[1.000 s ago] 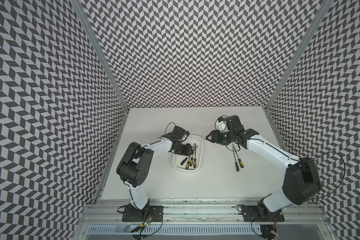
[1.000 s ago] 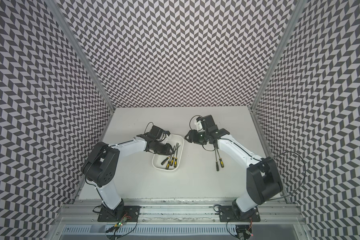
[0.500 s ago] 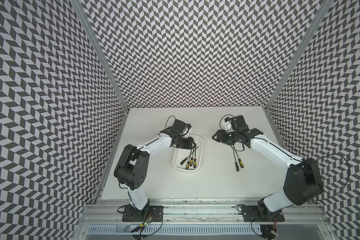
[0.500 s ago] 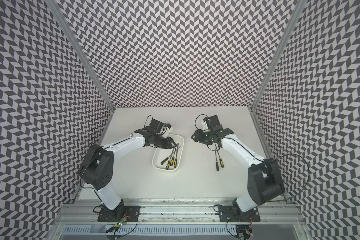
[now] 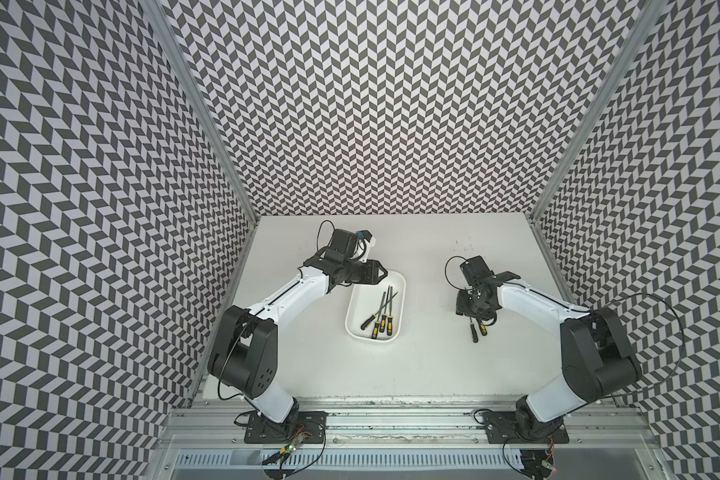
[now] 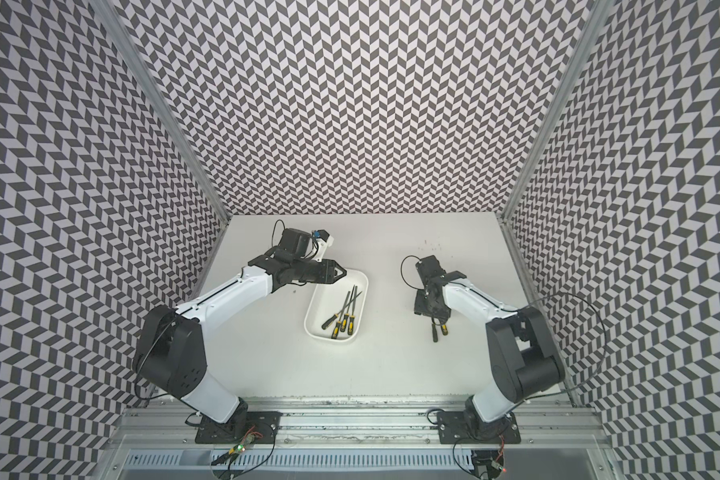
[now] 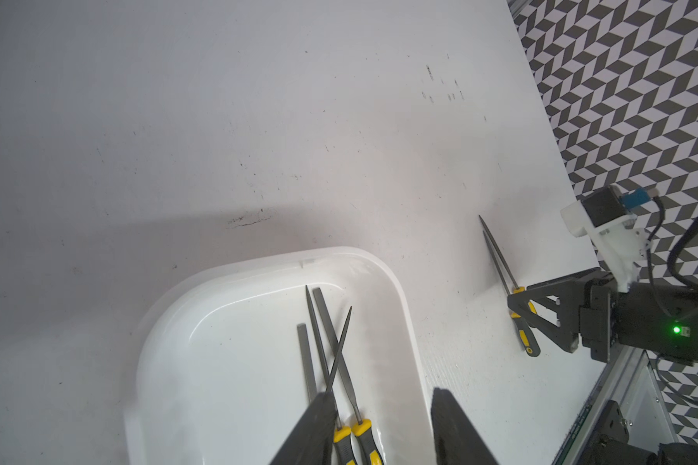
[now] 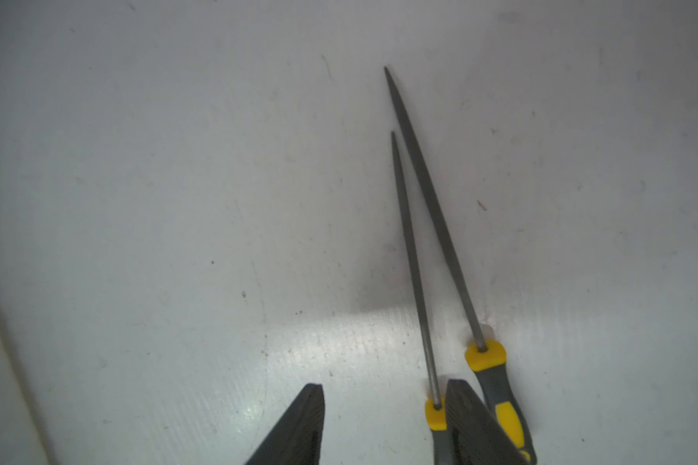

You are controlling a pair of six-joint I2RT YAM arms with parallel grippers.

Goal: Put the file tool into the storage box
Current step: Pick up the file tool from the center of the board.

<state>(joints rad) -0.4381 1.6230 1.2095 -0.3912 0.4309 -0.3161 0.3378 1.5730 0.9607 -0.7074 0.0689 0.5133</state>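
Right gripper (image 8: 383, 386), jaws half spread and empty, hangs over the thinner file tool (image 8: 414, 261), which lies beside a second file tool (image 8: 432, 209) on the table (image 8: 178, 201) right of the storage box (image 5: 360, 299), so the pick-up looks in hand: next, centre and close on its handle, while left gripper (image 7: 383, 396) hovers parted, empty, over the box's far end.

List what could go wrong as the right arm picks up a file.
The right claw, open, has one finger over the handle of one file, with the second file close beside it; closing may catch both or flick one away.
Four files already cross in the storage box; another may rest on them.
The left claw hangs over the box end: possible collision.
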